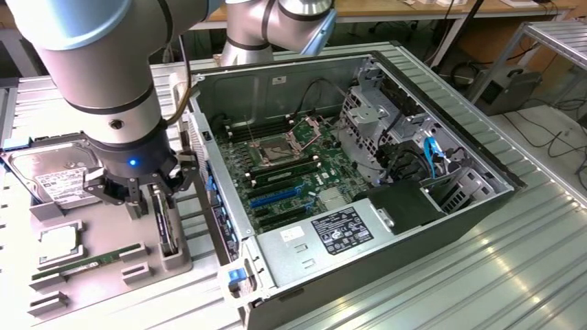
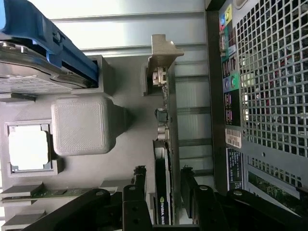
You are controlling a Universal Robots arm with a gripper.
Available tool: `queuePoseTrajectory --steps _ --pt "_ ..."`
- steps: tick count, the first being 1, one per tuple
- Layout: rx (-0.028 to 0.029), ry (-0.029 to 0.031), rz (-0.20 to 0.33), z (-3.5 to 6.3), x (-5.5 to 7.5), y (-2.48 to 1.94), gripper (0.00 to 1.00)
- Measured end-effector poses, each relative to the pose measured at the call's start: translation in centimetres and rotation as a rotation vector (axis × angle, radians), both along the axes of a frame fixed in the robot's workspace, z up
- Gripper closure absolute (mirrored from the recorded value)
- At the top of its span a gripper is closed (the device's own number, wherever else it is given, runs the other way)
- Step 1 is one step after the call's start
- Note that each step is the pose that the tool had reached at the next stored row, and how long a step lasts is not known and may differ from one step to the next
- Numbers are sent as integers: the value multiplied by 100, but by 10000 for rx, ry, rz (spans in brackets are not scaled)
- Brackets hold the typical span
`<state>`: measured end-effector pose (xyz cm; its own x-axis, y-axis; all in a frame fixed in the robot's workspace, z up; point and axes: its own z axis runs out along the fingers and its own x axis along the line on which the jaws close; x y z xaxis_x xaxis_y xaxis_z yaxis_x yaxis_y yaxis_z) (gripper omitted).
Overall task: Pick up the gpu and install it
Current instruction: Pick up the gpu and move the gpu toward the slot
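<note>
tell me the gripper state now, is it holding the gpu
gripper: open, straddling the gpu, which stands on edge in its holder; not clamped on it

**Materials and finishes.** The gpu [image 2: 163,204]: black card with a slight sheen, ending in a bright bare-metal bracket [image 2: 161,53]. The hand [image 2: 162,173]: smooth black fingers [image 2: 139,185], faintly shiny. Tray [image 1: 101,285]: matt grey plastic, finely ridged on its raised block [image 2: 84,125]. Hard drive [image 1: 55,172]: silvery metal with a paper label and blue plastic rails [image 2: 48,38]. Computer case [image 1: 238,89]: dull grey sheet metal, perforated at the grille [image 2: 274,72]. Desk [image 1: 495,275]: ribbed, reflective metal. Arm [image 1: 92,55]: smooth satin grey shell.
</note>
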<state>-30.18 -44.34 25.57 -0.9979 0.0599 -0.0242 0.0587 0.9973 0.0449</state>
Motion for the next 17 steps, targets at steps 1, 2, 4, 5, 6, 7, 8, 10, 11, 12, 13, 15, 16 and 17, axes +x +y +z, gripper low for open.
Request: queuePoseTrajectory --steps 1,2,4,5,6,7,8,10,11,12,13,15,16,17 --pt "2 0 -1 -13 -3 1 58" --pt "4 -1 -1 -26 -6 1 58" --pt "3 2 -1 -37 -11 1 58" --pt "2 3 -1 -39 -11 1 58" --pt "2 2 -2 -39 -12 1 58" --pt "3 1 -2 -40 -11 1 58" --pt "6 -1 -1 -45 -11 2 58" --pt "8 -1 -2 -56 -11 2 58" --pt "21 0 -3 -61 -12 2 58" --pt "45 1 -3 -65 -12 2 58" --pt "82 1 -2 -69 -12 1 58" --pt "127 -1 -2 -75 -11 2 58" --pt "139 0 -2 -79 -11 2 58" --pt "141 0 -3 -80 -12 2 58"
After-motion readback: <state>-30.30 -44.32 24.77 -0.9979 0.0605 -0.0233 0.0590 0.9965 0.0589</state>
